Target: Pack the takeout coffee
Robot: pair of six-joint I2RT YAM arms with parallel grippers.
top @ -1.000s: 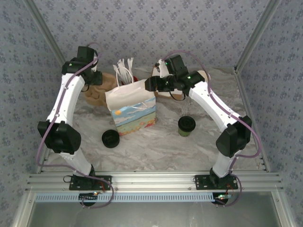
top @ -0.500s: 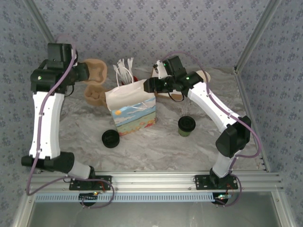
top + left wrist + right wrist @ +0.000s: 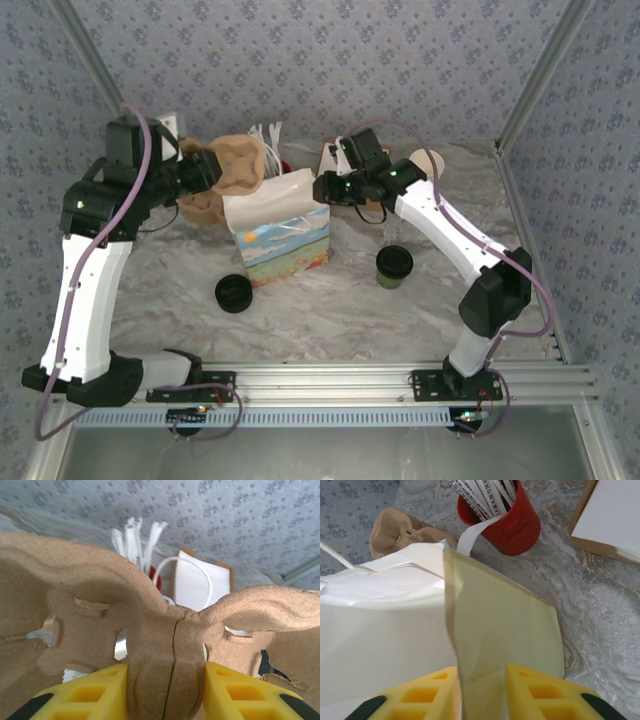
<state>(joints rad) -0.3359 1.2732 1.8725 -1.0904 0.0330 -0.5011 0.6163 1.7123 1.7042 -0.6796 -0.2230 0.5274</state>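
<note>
Olive-green takeout coffee [image 3: 394, 266] stands toward the worktop's [image 3: 330, 310] right edge, well apart from the right gripper [image 3: 322, 187], which is part open at the paper bag [image 3: 275, 215] rim. The left gripper [image 3: 167, 680] clamps a pulp carrier [image 3: 100, 595].

- Here's the takeout coffee [image 3: 394, 266], a small dark olive-green paper cup standing upright on the marbled table [image 3: 330, 310].
- The round black lid [image 3: 395, 260] is on top, sitting flat and level, and from above it hides most of the cup wall.
- Only a sliver of green shows below the lid's near edge.
- It stands right of the paper bag [image 3: 285, 235], well apart from it and much shorter than it.
- The cup is outside the bag, not yet packed, on open tabletop with nothing touching it.
</note>
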